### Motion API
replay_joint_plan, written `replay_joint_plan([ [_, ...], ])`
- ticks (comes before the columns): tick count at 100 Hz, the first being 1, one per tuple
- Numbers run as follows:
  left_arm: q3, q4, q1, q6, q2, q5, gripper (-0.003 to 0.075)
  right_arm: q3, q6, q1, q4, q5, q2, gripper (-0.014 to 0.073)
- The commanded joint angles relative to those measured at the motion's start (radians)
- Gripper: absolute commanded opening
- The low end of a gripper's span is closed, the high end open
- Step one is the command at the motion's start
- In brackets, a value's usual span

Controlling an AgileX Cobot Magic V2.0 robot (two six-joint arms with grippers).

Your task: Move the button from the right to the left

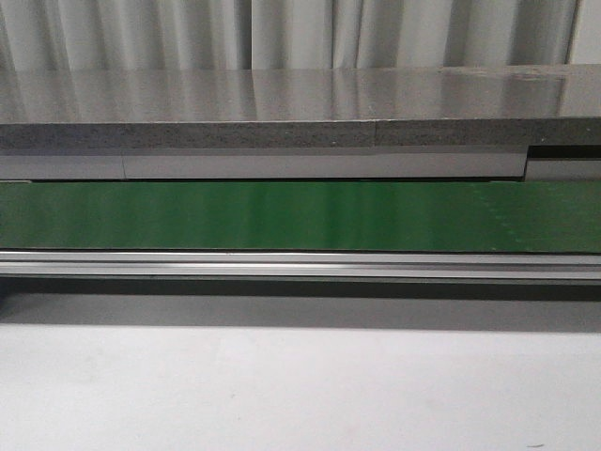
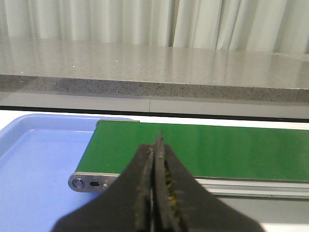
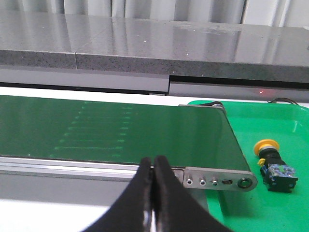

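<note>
1. Right gripper [image 3: 153, 193]: I read the two dark fingers as pressed flat together, nothing between them; it hangs over the near rail of the conveyor, apart from the button.
2. Left gripper [image 2: 157, 193]: likewise clenched on nothing, its pads showing worn, yellowish grime along the seam; it sits near the belt's other end.
3. The button [image 3: 271, 163] lies tipped on its side in the green tray [image 3: 289, 121], just beside the conveyor's end roller; not yet touched.
4. Handling, in my judgement: a small, rigid plastic part, light, unlikely to deform or break under a moderate squeeze; the round yellow cap looks smooth and would tend to slip or roll between the pads.
5. Hold point: I would take it across the flat sides of the black boxy body – not the domed cap – with the jaws opened first.
6. Surroundings: the green belt [image 3: 120, 130] is matte with faint ribbing; its rail and end bracket are brushed metal; a blue tray [image 2: 34, 159] – smooth, shallow-walled – waits at the left end; behind runs a speckled, glossy stone-like ledge [image 1: 282, 113].
</note>
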Motion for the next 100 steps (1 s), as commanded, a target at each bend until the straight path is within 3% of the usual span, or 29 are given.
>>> replay_joint_plan([
  [1, 0.045, -0.009, 0.000, -0.008, -0.032, -0.072, -0.0020, -0.018, 0.000, -0.003, -0.006, -0.073, -0.019, -0.0067],
  [23, 0.045, -0.009, 0.000, -0.008, -0.032, -0.072, -0.0020, -0.129, -0.006, -0.003, -0.008, 0.019, 0.007, -0.0067],
  [61, 0.045, -0.009, 0.000, -0.008, -0.032, -0.072, -0.0020, -0.514, -0.006, -0.003, -0.009, 0.373, 0.267, -0.0067],
  [100, 0.045, -0.009, 0.000, -0.008, -0.032, -0.072, -0.0020, -0.736, 0.064, -0.028, -0.087, 0.423, 0.604, -0.0066],
])
